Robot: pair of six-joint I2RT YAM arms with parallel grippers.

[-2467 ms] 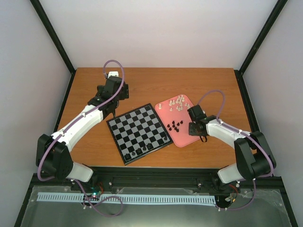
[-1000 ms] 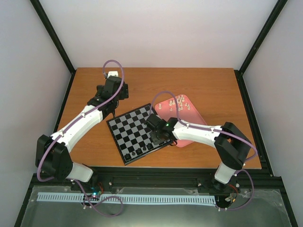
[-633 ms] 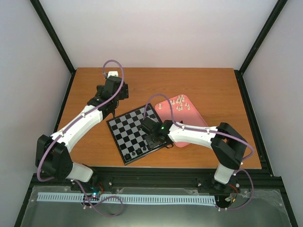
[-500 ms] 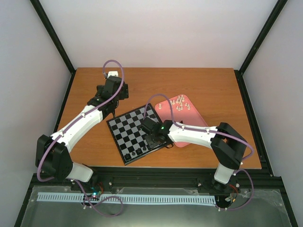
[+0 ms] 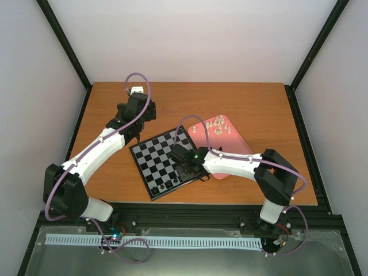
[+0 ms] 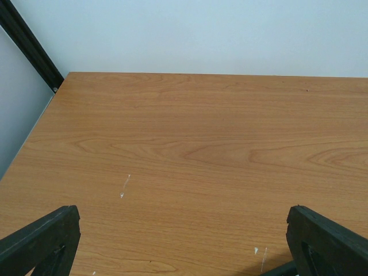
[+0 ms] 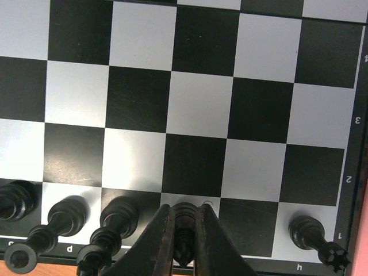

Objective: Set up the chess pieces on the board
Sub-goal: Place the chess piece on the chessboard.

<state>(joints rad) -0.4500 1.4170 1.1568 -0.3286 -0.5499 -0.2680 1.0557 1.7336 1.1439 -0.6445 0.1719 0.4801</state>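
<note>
Seven black chess pieces [image 7: 118, 217] line the board's [image 7: 195, 115] bottom row, the right gripper [image 7: 185, 217] jaws clenched on one. Left gripper [image 6: 181, 224] jaws gape over worktop [image 6: 190, 144]. Earlier, the right arm hovered over the pink tray [image 5: 234, 139].

Setting: robot test cell, laboratory type. Evidence: wooden table [image 5: 190, 98] boxed in by plain white panels [image 5: 195, 40] on black frame posts [image 5: 63, 43]. Left arm [image 5: 98, 149] and right arm [image 5: 236, 164] bolted to a black rail [image 5: 190, 215] along the table's near edge. Purple cables [image 5: 138, 73] looped over the arms.
</note>
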